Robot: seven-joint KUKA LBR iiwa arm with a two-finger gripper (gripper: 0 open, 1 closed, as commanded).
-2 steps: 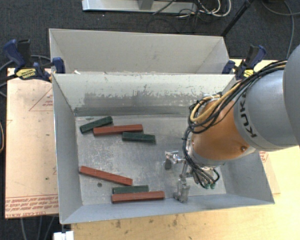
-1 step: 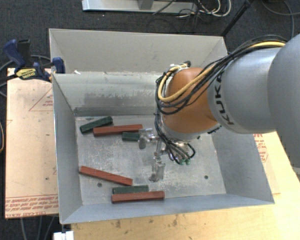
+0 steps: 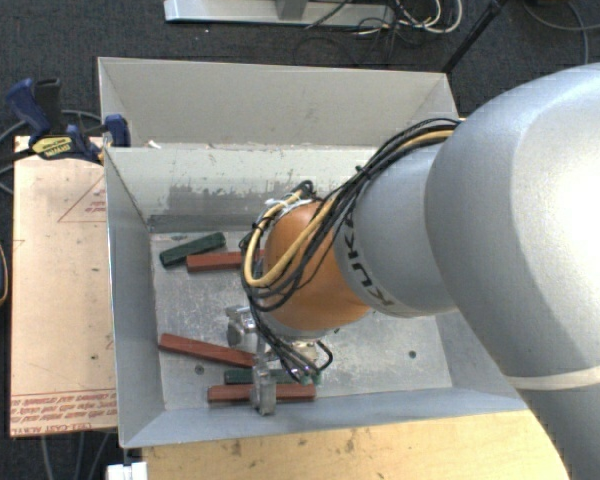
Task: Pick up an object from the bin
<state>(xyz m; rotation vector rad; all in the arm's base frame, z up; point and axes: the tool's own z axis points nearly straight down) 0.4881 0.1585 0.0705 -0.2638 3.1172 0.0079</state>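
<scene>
Camera view: hand low in the grey bin, close to its front wall, down across a red-brown bar lying flat along that wall. Cannot tell whether wide or narrow. Just behind it, a dark green bar; further left, a slanted red-brown stick. Well apart, back left, a green stick beside a short red stick.

The camera looks down on the grey bin from above, offset toward six o'clock; the arm enters at three o'clock
</scene>
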